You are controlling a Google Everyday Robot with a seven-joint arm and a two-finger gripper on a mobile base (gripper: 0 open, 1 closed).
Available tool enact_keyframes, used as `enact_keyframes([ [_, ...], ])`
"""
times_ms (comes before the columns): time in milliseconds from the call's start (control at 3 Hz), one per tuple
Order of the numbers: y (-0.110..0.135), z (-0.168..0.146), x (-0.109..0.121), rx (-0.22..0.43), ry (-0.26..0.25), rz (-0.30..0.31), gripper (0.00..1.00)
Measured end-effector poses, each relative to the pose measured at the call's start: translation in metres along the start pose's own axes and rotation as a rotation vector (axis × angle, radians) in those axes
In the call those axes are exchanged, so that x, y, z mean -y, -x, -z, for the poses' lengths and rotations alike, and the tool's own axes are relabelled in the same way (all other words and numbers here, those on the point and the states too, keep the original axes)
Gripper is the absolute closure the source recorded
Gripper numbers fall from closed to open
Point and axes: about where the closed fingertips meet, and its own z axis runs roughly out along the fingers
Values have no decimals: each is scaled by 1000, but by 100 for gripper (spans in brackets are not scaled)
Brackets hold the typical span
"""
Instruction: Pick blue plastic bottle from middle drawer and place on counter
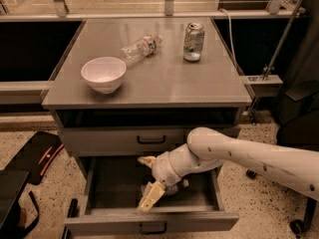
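Note:
The middle drawer is pulled open below the counter. The blue plastic bottle lies on its side on the drawer's dark floor, mostly hidden behind my gripper. My gripper is down inside the drawer, left of the bottle's visible end. It is open, with one tan finger up near the back and the other near the drawer front. The white arm comes in from the right.
On the counter stand a white bowl, a clear bottle with a red-and-white band lying down, and a soda can. The upper drawer front is closed. A black bag lies on the floor at left.

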Motion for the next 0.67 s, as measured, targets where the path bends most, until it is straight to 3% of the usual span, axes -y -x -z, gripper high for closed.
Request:
enact_keyframes([
  [333,-5,1,-3,-85,-49,-15,0],
  [667,-21,7,-3,-267,-158,-14,0],
])
